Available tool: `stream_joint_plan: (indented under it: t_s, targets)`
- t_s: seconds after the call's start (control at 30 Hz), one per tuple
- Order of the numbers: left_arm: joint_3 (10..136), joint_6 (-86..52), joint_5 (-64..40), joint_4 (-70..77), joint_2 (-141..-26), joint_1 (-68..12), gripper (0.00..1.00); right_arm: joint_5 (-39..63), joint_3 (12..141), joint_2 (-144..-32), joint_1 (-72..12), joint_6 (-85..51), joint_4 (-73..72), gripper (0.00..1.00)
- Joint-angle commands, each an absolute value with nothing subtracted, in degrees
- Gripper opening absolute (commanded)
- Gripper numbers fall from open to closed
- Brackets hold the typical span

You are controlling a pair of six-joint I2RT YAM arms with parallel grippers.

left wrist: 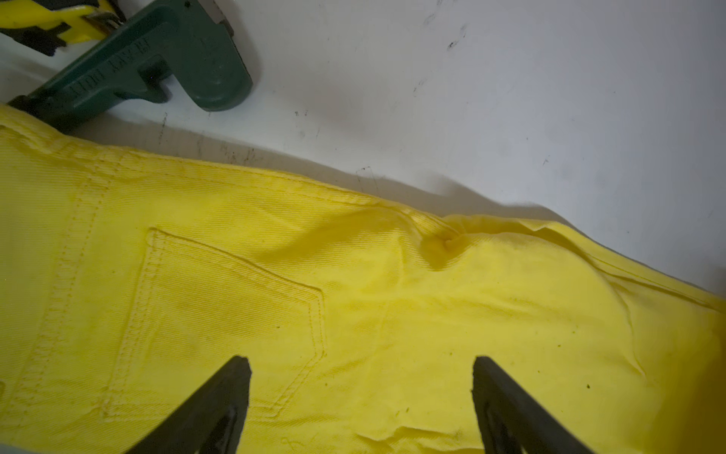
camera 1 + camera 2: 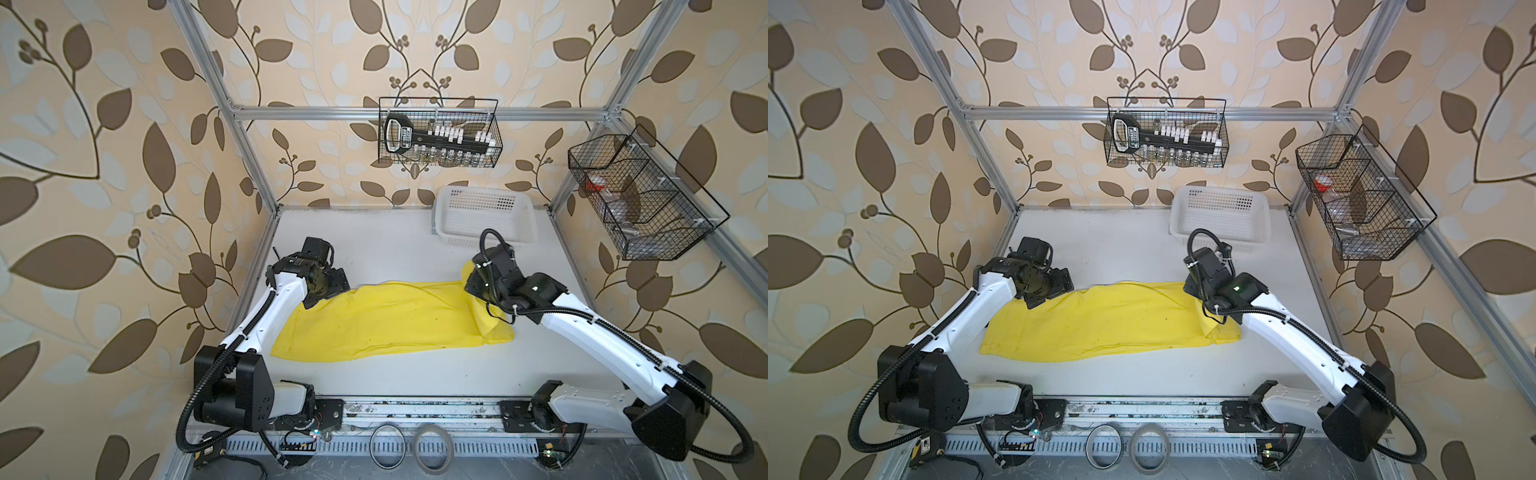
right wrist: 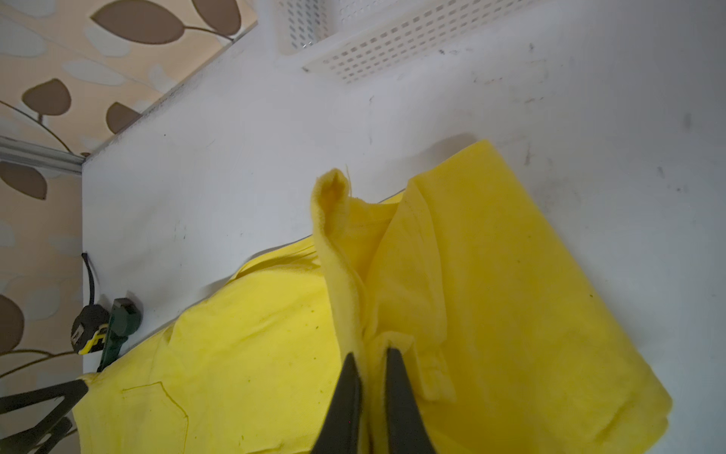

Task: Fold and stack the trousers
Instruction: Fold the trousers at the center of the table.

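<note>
Currently, one pair of yellow trousers, centre frame on the tabletop, likely soft, light and floppy, best taken at hem or waistband; right end effector pinches a raised fold, left end effector gapes wide above the cloth.

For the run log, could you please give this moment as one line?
trousers: lying on table; left tool: open above them; right tool: shut on their cloth

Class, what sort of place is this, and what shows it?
Probably a robot test cell: left arm and right arm mounted at a white table, an aluminium frame around it, a wire basket hung on it.
</note>
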State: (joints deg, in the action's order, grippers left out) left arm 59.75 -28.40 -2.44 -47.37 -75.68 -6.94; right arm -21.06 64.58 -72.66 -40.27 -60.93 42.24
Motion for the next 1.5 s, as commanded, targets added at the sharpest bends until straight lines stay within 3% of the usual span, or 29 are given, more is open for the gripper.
stream_joint_plan:
  t_s: [0.0,0.27,1.03,1.07,1.27,1.47]
  targets:
    - [58.8,-27.4,-2.0,-48.4,-73.5,-6.2,0.89,-29.9,68.8,-77.7,-46.6,-70.7,44.9,0.00]
    - [56.5,-27.4,-2.8,-47.9,-71.9,-6.1,0.89,-33.3,76.2,-91.2,-52.9,-75.8,44.9,0.00]
    - [53.5,-27.1,-2.7,-46.7,-70.6,-5.7,0.89,-28.3,83.4,-102.9,-58.5,-76.6,35.6,0.00]
    - [53.5,-26.9,-2.5,-46.8,-70.5,-5.7,0.89,-27.9,84.0,-103.8,-58.5,-76.5,35.4,0.02]
    - [53.0,-26.8,-2.3,-46.8,-70.1,-5.5,0.89,-21.7,84.5,-106.7,-58.6,-73.7,29.4,0.33]
    - [53.0,-26.9,-2.3,-46.7,-70.0,-5.2,0.89,-10.9,84.7,-105.7,-57.8,-67.4,21.9,0.41]
